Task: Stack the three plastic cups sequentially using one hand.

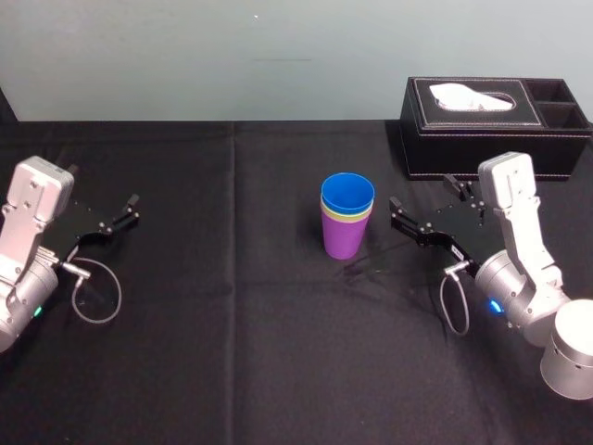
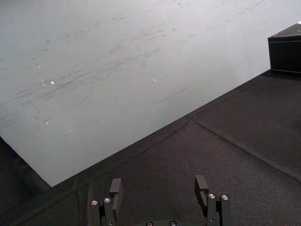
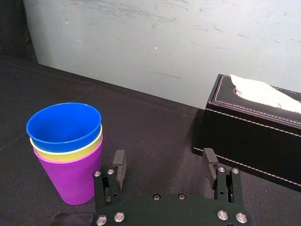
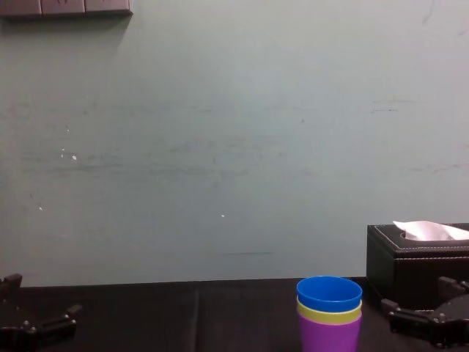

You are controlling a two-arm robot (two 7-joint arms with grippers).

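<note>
Head view: the three plastic cups (image 1: 346, 219) stand nested at mid-desk (image 1: 232, 352), with the purple cup (image 1: 343, 241) lowest, the yellow-green cup (image 1: 347, 217) between and the blue cup (image 1: 347, 192) on top. The right hand (image 3: 164, 153) is spread and empty, just beside the stack. The left hand (image 2: 158, 181) is spread and parked well apart. Judgement: stacking looks complete; any retreat should run straight back, clear of the stack and the tissue box (image 1: 491, 125). No readable writing or brand.

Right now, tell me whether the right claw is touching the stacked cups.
Apart. In the head view, bare black cloth lies between the open right claw and the stacked cups; the right wrist view agrees.
</note>
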